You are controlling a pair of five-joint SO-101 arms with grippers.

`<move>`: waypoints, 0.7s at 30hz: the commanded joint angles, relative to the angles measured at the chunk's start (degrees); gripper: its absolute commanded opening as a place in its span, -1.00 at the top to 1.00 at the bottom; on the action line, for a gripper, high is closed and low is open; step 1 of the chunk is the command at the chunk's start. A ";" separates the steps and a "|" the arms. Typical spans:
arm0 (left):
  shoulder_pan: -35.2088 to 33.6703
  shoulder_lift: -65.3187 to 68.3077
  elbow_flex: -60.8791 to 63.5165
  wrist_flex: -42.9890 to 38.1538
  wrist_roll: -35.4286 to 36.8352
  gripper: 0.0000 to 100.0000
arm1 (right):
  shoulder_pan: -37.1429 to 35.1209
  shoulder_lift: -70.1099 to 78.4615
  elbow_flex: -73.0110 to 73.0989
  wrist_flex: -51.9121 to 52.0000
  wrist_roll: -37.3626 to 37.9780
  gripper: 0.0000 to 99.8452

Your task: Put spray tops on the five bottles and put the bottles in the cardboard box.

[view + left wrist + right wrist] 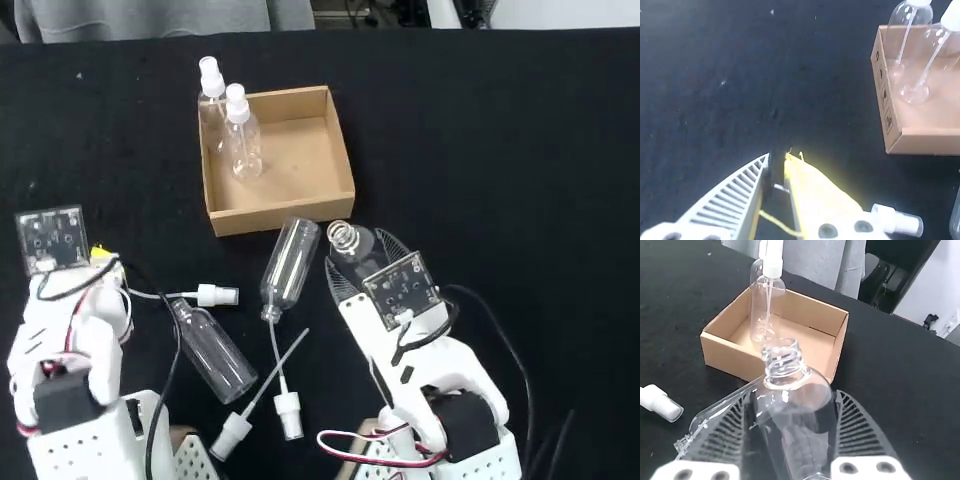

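Observation:
The cardboard box point(334, 150) holds two clear bottles with spray tops, standing in its far left corner point(213, 92) point(241, 135). My right gripper point(358, 248) sits just in front of the box, shut on an uncapped clear bottle point(790, 410) with its open neck point(782, 360) pointing up toward the box point(720, 347). Two more uncapped bottles lie on the table point(290, 263) point(212, 350). Three loose spray tops lie near them point(216, 295) point(288, 412) point(232, 436). My left gripper point(777, 159) is shut on nothing, at the left over bare table.
The table is covered in black cloth. The left arm's base point(70, 420) and the right arm's base point(450, 430) stand at the front edge. Black cables trail at the front right point(500, 340). A grey cloth point(160, 15) shows beyond the far edge.

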 commanded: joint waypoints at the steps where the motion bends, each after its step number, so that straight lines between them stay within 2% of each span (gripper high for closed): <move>1: 0.13 6.59 -6.11 0.18 -1.41 0.91 | -0.26 -5.67 -0.22 -1.85 -0.26 0.85; 6: 0.13 10.99 -7.25 0.09 -2.81 0.90 | -0.26 -5.67 -0.22 -1.85 -0.26 0.85; 9: 0.31 13.45 -8.84 1.05 -6.86 0.85 | -0.26 -5.67 -0.22 -1.85 -0.09 0.85; 16: 7.08 21.71 -15.25 10.11 -14.86 0.78 | -0.18 -5.67 -0.22 -1.85 0.00 0.85; 21: 10.77 28.40 -17.71 13.10 -19.25 0.63 | -0.18 -5.67 -0.22 -1.85 0.00 0.85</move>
